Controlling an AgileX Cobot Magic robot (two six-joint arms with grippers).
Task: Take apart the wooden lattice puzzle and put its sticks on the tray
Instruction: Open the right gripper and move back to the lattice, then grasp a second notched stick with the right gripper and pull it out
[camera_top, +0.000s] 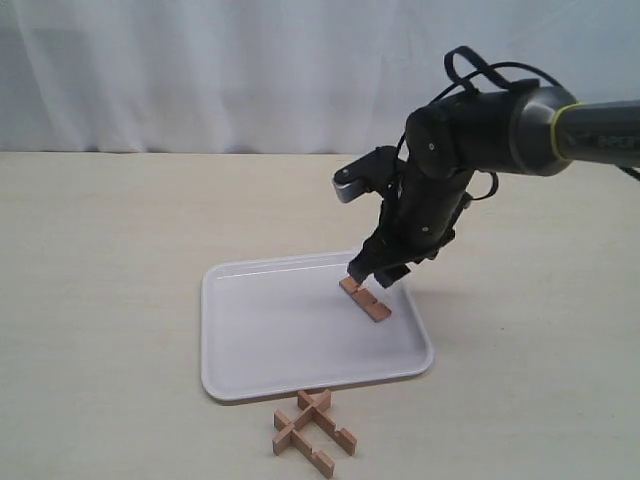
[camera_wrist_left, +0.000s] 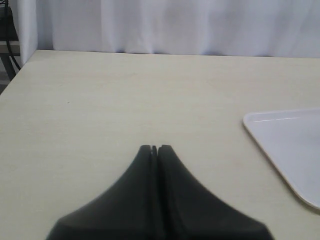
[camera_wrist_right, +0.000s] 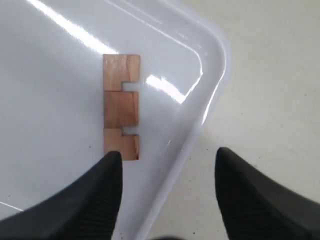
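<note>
The white tray (camera_top: 270, 340) lies in the middle of the table, and its corner shows in the right wrist view (camera_wrist_right: 210, 65). One notched wooden stick (camera_top: 365, 299) (camera_wrist_right: 120, 107) lies flat on the tray near its right rim. My right gripper (camera_top: 379, 270) (camera_wrist_right: 169, 157) hangs open just above that stick's end, holding nothing. The wooden lattice puzzle (camera_top: 313, 432), with three sticks still interlocked, sits on the table in front of the tray. My left gripper (camera_wrist_left: 154, 148) is shut and empty above bare table, outside the exterior view.
A white curtain (camera_top: 200, 70) hangs behind the table. The tray's edge (camera_wrist_left: 285, 145) shows at the right of the left wrist view. A dark frame (camera_wrist_left: 7, 45) stands past the table's far corner.
</note>
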